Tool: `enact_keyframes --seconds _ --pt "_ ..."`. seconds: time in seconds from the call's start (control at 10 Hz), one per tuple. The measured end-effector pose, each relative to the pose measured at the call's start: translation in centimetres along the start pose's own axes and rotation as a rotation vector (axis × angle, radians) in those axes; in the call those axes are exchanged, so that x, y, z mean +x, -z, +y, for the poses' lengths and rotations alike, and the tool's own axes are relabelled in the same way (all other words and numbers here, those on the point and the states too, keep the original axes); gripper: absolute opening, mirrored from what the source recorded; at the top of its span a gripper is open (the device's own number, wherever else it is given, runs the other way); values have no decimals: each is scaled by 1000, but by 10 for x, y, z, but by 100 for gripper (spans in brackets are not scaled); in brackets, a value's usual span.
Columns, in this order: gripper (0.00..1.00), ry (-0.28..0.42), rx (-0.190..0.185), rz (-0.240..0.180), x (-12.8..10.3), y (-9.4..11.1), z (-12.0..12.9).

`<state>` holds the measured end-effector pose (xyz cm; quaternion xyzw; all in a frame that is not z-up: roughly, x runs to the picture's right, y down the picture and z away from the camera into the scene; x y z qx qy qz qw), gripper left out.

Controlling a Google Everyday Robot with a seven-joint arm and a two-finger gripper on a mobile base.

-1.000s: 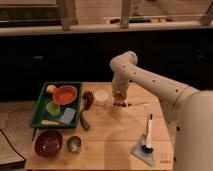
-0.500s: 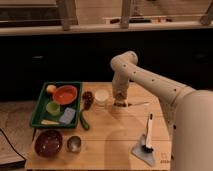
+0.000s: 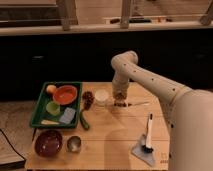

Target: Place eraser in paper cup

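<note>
The gripper (image 3: pixel 119 100) hangs low over the table (image 3: pixel 115 140) in the middle of the frame, just to the right of the paper cup (image 3: pixel 102 96). Whether it is closed or parted I cannot tell, and the eraser is perhaps the dark bit at its tip, but this is not sure. Left of the cup lies a green tray (image 3: pixel 37 107) with an orange bowl (image 3: pixel 65 94).
</note>
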<state>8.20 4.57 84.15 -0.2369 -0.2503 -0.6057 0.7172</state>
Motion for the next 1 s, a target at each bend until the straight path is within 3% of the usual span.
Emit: enact_keyframes --seconds 1.0 --pt "4 158 19 55 4 25 -70"
